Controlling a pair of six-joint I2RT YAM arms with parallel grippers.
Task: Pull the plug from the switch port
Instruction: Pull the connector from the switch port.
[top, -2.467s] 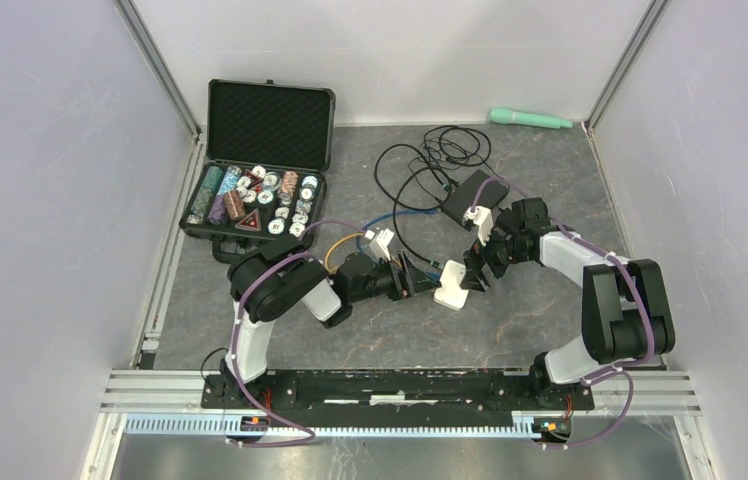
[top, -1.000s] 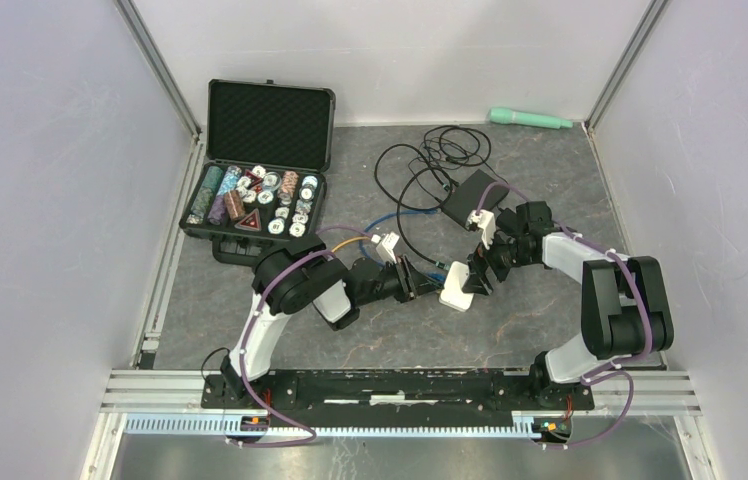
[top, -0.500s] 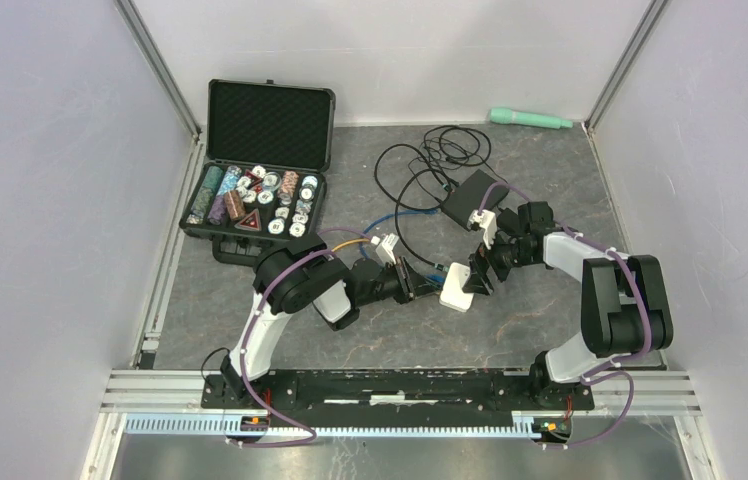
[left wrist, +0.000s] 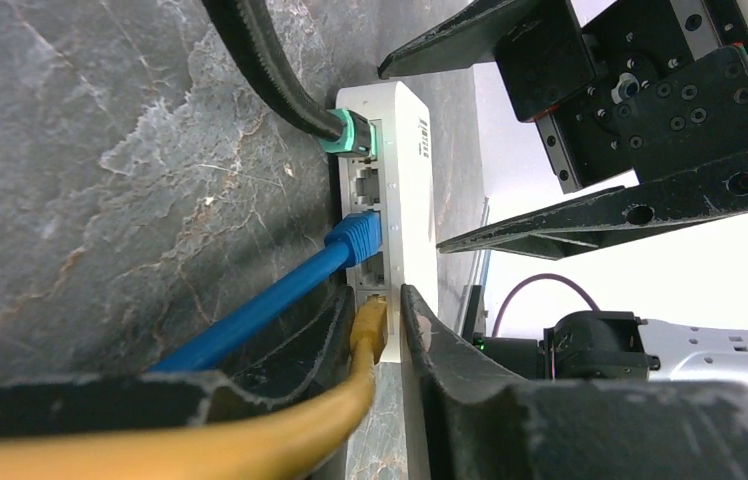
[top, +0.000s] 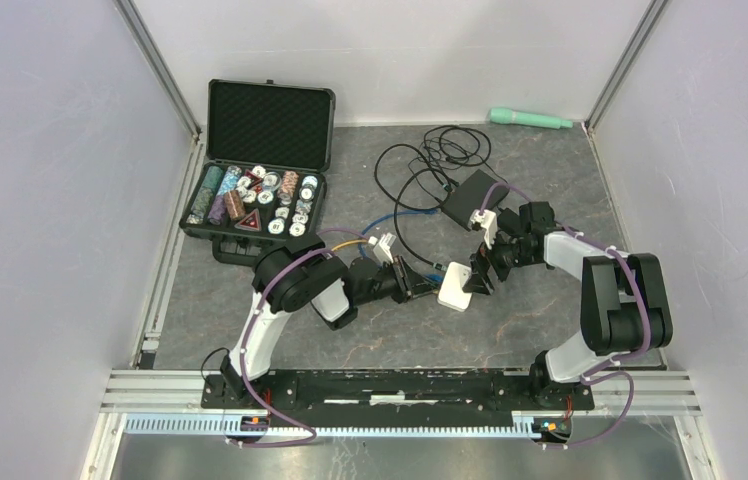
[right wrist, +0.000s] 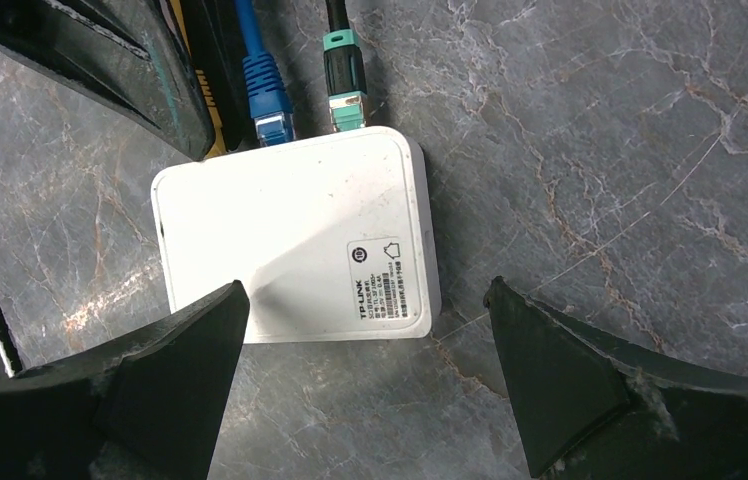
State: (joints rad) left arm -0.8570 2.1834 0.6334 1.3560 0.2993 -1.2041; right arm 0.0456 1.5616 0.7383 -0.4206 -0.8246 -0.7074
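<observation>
L arm (top: 300,280) reached fwd to switch (left wrist: 412,150); its fingers (left wrist: 470,400) closed in on yellow plug (left wrist: 370,330).

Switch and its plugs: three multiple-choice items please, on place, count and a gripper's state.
1. Which plug lies between the left gripper's fingers? A. blue plug B. green plug C. yellow plug
2. How many plugs sit in the switch? A. two B. three C. five
3. The right gripper is: A. open, over the switch B. shut on the blue plug C. shut on the switch
Key: 1 C, the fingers flank it in the left wrist view; 2 B, green, blue and yellow; 3 A, its fingers stand wide apart, either side of the switch.
</observation>
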